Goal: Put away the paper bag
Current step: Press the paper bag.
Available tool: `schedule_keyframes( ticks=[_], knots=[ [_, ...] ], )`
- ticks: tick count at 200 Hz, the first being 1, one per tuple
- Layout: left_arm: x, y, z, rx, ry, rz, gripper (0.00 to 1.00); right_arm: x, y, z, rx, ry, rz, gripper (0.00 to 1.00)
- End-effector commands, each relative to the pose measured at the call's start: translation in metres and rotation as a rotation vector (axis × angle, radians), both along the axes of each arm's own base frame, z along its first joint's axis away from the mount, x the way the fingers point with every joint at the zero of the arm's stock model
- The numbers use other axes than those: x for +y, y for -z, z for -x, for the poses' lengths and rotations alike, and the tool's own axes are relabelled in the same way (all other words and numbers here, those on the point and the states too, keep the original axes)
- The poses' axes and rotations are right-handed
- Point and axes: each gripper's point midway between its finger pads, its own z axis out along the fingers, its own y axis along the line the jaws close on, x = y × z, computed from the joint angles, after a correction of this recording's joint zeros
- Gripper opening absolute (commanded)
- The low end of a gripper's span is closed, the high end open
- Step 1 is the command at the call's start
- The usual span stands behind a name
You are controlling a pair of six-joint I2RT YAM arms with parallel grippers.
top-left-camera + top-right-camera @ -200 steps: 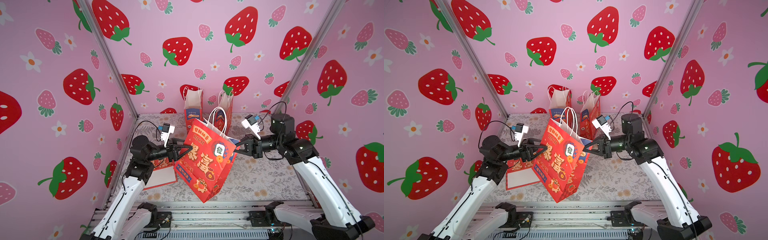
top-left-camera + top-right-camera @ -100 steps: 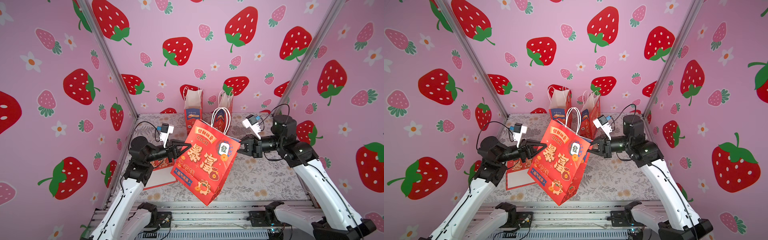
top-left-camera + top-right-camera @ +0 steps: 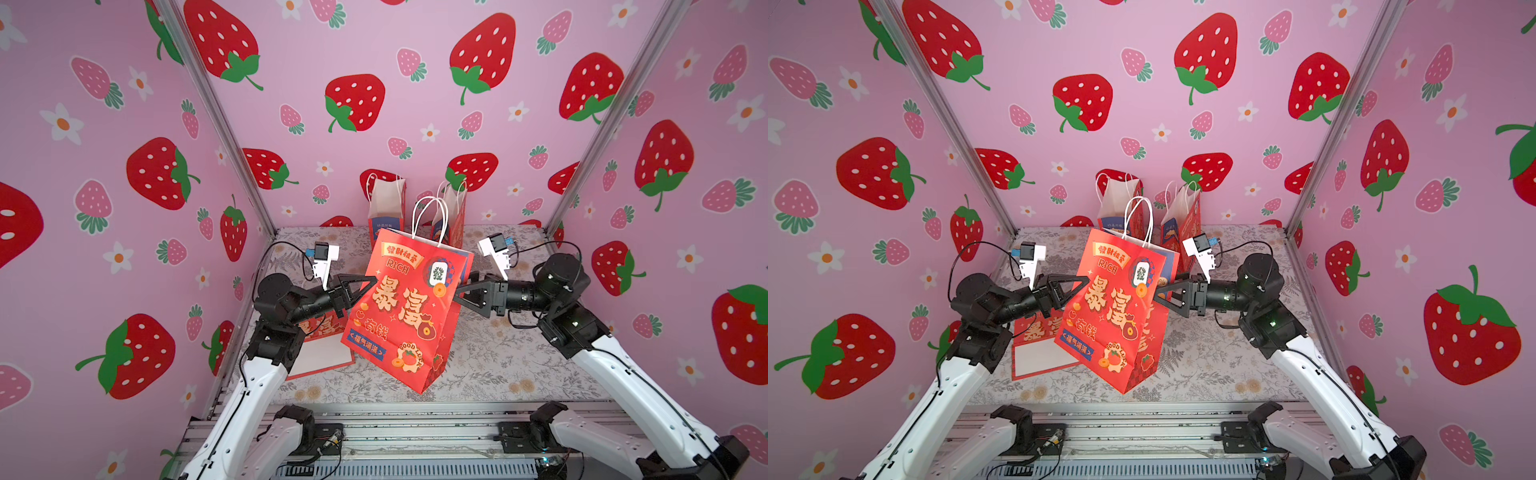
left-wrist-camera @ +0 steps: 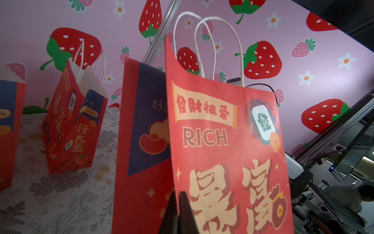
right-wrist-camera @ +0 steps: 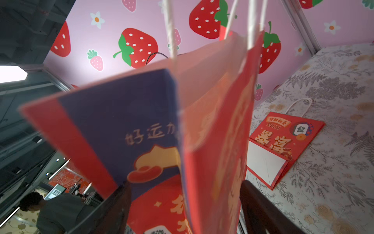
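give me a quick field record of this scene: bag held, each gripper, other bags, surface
held bag: red paper bag, tilted, lifted off the table
left gripper: shut on the bag's edge
right gripper: open, jaws either side of the bag's far edge
other bags: two standing bags at the back wall; flat folded bag lying on the table
surface: floral tablecloth

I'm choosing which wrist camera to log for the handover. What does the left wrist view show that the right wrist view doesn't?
Only the left wrist view shows the left pincer shut on the front edge of the held paper bag, its RICH front panel, and two open bags standing on the table.

Only the right wrist view shows the right pincer open, its fingers either side of the bag's side fold, and a flat folded bag lying on the table.

Both show the held bag's blue side panel, its white handles and the strawberry walls.
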Motion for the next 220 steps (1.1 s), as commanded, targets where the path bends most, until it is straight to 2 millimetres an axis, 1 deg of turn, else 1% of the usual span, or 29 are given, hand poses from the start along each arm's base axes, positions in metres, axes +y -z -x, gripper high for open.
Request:
schedule_keyframes(
  ticks=[1,29,39,51,68,90,114,140,157,173,177,188,207,220],
  knots=[
    [0.007,-0.011,0.001,-0.046,-0.035,0.024,0.0,-0.006,-0.029,0.005,-0.077,0.041,-0.082,0.9],
    [0.013,-0.013,0.001,-0.051,-0.059,0.034,0.0,-0.01,-0.043,0.012,-0.104,0.046,-0.127,0.99],
    [0.013,-0.012,0.0,-0.048,-0.058,0.033,0.0,-0.009,-0.045,0.013,-0.104,0.044,-0.131,1.0],
    [0.013,-0.012,-0.001,-0.044,-0.057,0.035,0.0,-0.005,-0.043,0.01,-0.093,0.053,-0.118,0.99],
    [0.012,-0.013,-0.001,-0.046,-0.051,0.04,0.0,0.002,-0.038,0.004,-0.08,0.084,-0.084,0.91],
    [0.013,-0.015,0.001,-0.054,-0.051,0.042,0.0,0.013,-0.031,-0.006,-0.076,0.132,-0.035,0.84],
    [0.012,-0.016,0.003,-0.059,-0.045,0.045,0.0,0.024,-0.023,-0.015,-0.086,0.175,0.02,0.79],
    [0.012,-0.017,0.004,-0.063,-0.043,0.046,0.0,0.031,-0.02,-0.022,-0.091,0.197,0.057,0.74],
    [0.012,-0.018,0.005,-0.07,-0.043,0.046,0.0,0.031,-0.023,-0.024,-0.101,0.215,0.062,0.64],
    [0.012,-0.02,0.007,-0.075,-0.04,0.049,0.0,0.029,-0.023,-0.027,-0.105,0.242,0.065,0.53],
    [0.013,-0.02,0.007,-0.075,-0.042,0.049,0.0,0.028,-0.024,-0.028,-0.107,0.249,0.066,0.48],
    [0.013,-0.021,0.007,-0.079,-0.043,0.05,0.0,0.027,-0.025,-0.029,-0.109,0.262,0.065,0.42],
    [0.013,-0.023,0.009,-0.086,-0.046,0.054,0.0,0.026,-0.027,-0.031,-0.112,0.269,0.061,0.33],
    [0.014,-0.026,0.011,-0.097,-0.051,0.058,0.0,0.026,-0.029,-0.031,-0.115,0.27,0.058,0.3]
  ],
)
